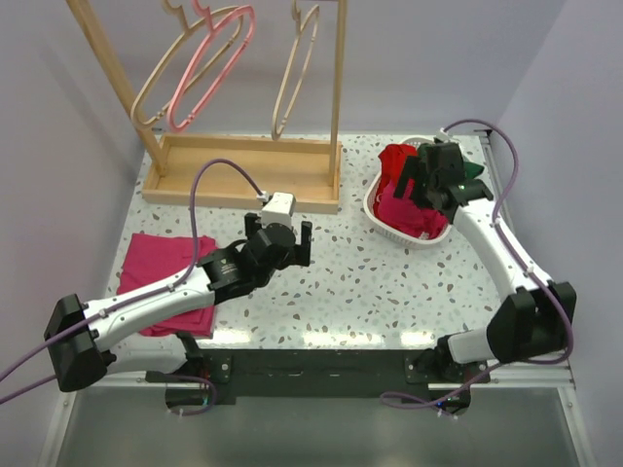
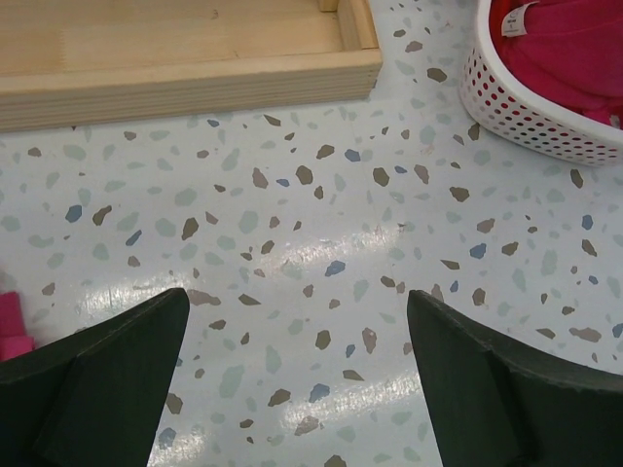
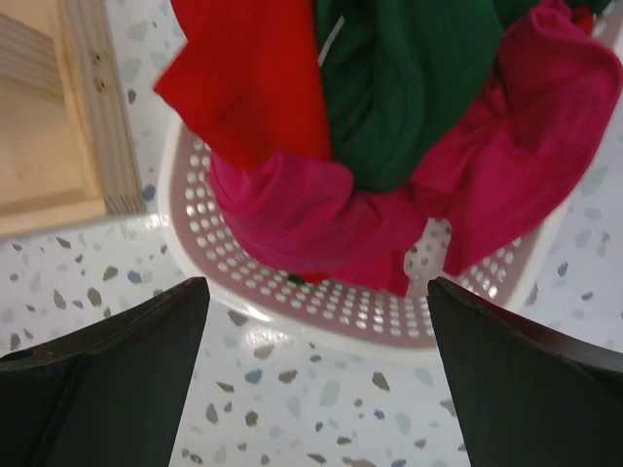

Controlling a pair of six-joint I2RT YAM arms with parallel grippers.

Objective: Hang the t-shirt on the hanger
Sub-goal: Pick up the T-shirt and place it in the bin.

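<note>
Dark green cloth t-shirt tangled between red garment and magenta garment in white perforated basket, far right. Right gripper spread wide above; left gripper spread, empty. Risk: pinching neighbouring cloth too.

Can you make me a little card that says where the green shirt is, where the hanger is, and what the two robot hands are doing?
t-shirt: dark green, bunched in the white basket between a red garment and a pink garment
hanger: pale wood, on the wooden rack, nothing on it
left gripper: open, above the table
right gripper: open, over the basket, holding nothing
shirt on hanger: not yet
</note>
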